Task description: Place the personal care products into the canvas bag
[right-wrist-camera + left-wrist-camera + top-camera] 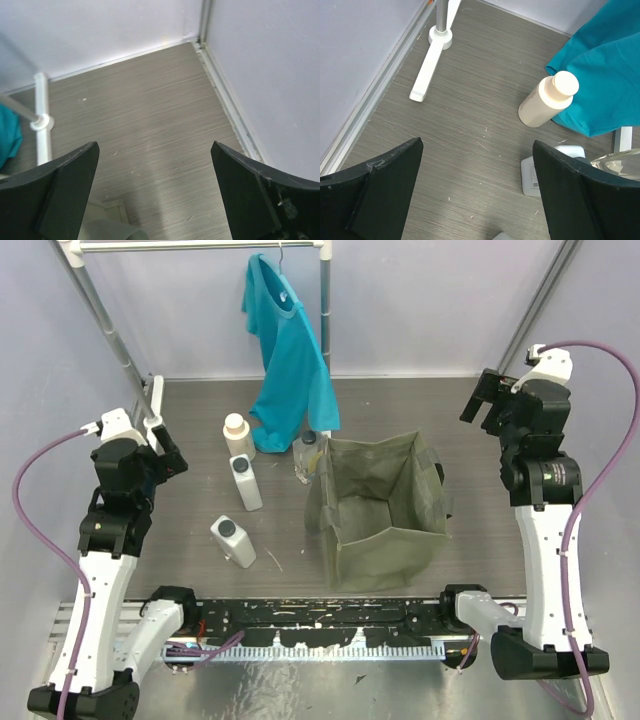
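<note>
Bottles (246, 483) stand left of centre, between the wide-open, empty left gripper (168, 452) and the bag (385, 545); the right gripper (487, 402), likewise open and empty, hangs far right.

Walls (420, 300): pale lilac panels on three sides, meeting in the back-right corner.
Floor (400, 410): grey wood-grain surface, lightly scratched.
Rack (325, 310): white frame with metal poles, back left; a teal shirt (290, 360) hangs from it.
Light: soft, even.
</note>
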